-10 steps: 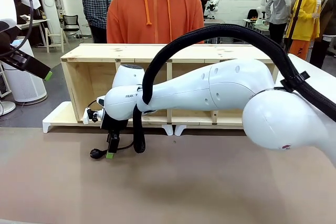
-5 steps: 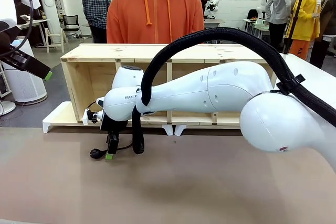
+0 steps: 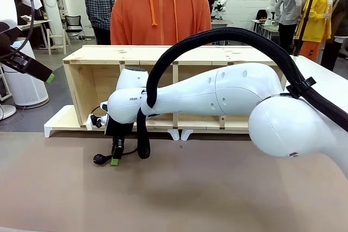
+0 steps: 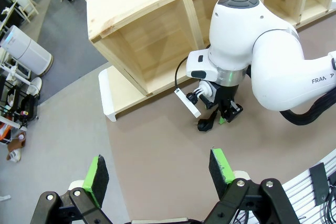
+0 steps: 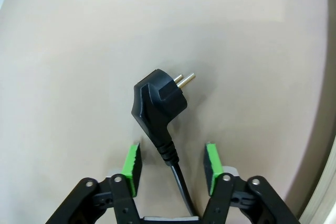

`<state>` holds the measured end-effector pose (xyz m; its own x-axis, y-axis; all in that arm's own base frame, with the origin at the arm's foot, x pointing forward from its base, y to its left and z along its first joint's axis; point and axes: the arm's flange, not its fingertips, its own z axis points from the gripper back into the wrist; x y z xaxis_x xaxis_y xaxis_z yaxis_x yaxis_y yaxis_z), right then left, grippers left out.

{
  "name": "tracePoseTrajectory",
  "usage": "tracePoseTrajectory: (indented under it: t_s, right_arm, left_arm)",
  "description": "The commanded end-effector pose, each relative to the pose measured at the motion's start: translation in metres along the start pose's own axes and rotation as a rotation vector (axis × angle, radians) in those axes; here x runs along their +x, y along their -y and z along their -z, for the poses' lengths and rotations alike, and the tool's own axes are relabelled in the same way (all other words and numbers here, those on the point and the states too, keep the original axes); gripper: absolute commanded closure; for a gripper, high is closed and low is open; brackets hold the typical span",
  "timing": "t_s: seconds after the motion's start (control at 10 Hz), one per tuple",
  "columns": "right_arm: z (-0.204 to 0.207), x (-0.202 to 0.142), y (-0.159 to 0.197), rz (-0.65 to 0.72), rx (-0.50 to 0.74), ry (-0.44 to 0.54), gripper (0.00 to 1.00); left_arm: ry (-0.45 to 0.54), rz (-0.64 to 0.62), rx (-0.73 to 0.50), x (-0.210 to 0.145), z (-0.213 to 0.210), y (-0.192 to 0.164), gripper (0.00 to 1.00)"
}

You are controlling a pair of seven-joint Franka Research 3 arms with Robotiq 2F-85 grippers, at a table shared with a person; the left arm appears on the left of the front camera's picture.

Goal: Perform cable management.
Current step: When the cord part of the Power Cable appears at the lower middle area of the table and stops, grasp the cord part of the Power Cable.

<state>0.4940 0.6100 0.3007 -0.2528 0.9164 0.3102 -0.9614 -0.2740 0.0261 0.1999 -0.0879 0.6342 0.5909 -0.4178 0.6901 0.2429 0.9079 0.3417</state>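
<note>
**Right claw straddles the cord behind its plug**

A bare brown tabletop (image 3: 217,194) runs back to a pale wooden shelf unit (image 3: 163,55) lying along its far edge. A person in an orange hoodie (image 3: 160,9) stands behind it in a workshop room. The right arm (image 3: 217,93) reaches across to the table's left side, wrist turned down, with the right gripper (image 5: 171,153) low over the surface. Its pads stand part-way apart on either side of the cable (image 5: 167,148), a gap each side, gripping nothing. The plug (image 5: 157,98) lies flat just ahead of the fingertips. The white camera sits on that wrist, before the shelf. The left gripper (image 4: 157,170) is raised, spread wide and empty.
</note>
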Motion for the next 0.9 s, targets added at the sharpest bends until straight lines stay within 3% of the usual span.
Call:
tracePoseTrajectory:
  t_s: [0.0,0.1,0.2,0.3,0.4,0.5,0.6,0.7,0.8]
  right_arm:
    - [-0.0022,0.0087,0.0116,0.012,0.001,-0.029,0.59]
    - [-0.0029,0.0085,0.0125,0.013,0.0,-0.028,0.6]
    - [-0.0029,0.0085,0.0125,0.012,0.0,-0.021,0.79]
    - [-0.0031,0.0091,0.0133,0.014,0.001,-0.016,0.8]
    - [-0.0032,0.0107,0.0154,0.012,0.0,-0.011,0.99]
    - [-0.0032,0.0117,0.0165,0.011,0.002,-0.009,1.0]
    - [-0.0034,0.012,0.0167,0.013,0.003,-0.007,0.91]
    - [-0.0032,0.0119,0.0169,0.015,0.004,-0.004,1.0]
    - [-0.003,0.0119,0.0167,0.017,0.004,-0.002,1.0]
  left_arm:
    - [0.004,-0.007,-0.002,0.001,0.0006,0.0007,0.0]
    - [0.004,-0.007,-0.002,0.001,0.0006,0.0007,0.0]
    - [0.004,-0.007,-0.002,0.001,0.0006,0.0007,0.0]
    - [0.004,-0.007,-0.002,0.001,0.0006,0.0007,0.0]
    - [0.004,-0.007,-0.002,0.001,0.0006,0.0007,0.0]
    - [0.004,-0.007,-0.002,0.001,0.0006,0.0007,0.0]
    - [0.004,-0.007,-0.002,0.001,0.0006,0.0007,0.0]
    - [0.004,-0.007,-0.002,0.001,0.0006,0.0007,0.0]
    - [0.004,-0.007,-0.002,0.001,0.0006,0.0007,0.0]
